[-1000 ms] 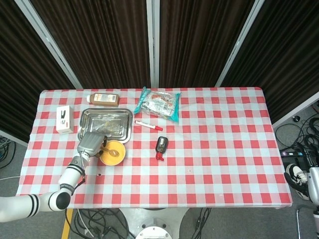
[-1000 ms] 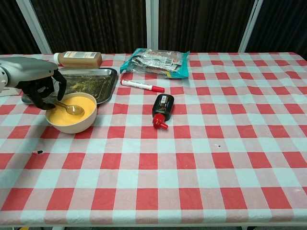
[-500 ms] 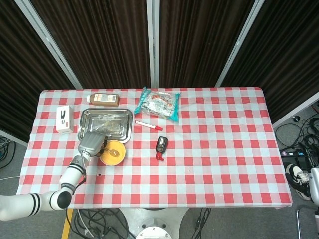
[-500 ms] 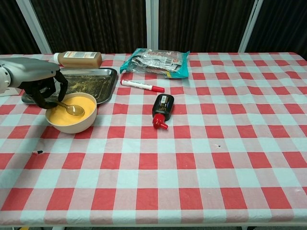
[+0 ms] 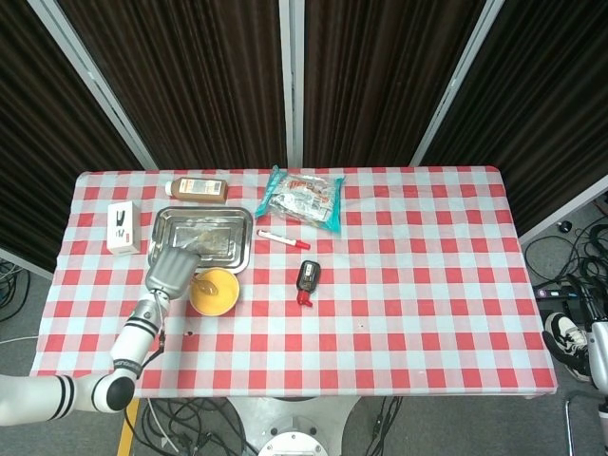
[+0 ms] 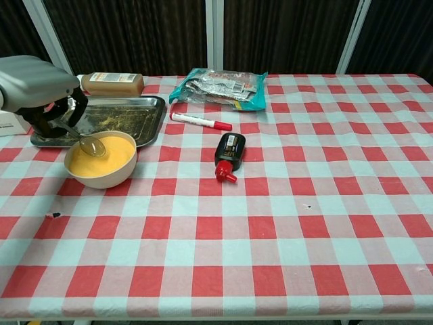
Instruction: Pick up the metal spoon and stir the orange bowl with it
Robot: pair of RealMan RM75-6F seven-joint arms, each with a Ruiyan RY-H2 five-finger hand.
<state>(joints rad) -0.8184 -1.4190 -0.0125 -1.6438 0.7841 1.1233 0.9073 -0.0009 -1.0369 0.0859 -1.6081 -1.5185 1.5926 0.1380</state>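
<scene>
The orange bowl (image 6: 101,160) (image 5: 215,293) stands near the table's left side, just in front of the metal tray. My left hand (image 6: 37,91) (image 5: 171,271) hovers above the bowl's left rim and grips the handle of the metal spoon (image 6: 86,142). The spoon's scoop hangs over the bowl's left part, raised a little above the orange surface. In the head view the spoon (image 5: 205,284) shows as a small glint at the bowl's left edge. My right hand shows partly at the head view's right edge.
A metal tray (image 6: 132,118) lies behind the bowl, a brown bottle (image 6: 108,84) beyond it. A red-capped marker (image 6: 199,122), a black red-tipped bottle (image 6: 229,156) and a snack bag (image 6: 220,88) lie mid-table. A white box (image 5: 121,226) sits at far left.
My left hand has risen and drawn back to the left, lifting the spoon's scoop from the middle of the bowl to above its left part.
</scene>
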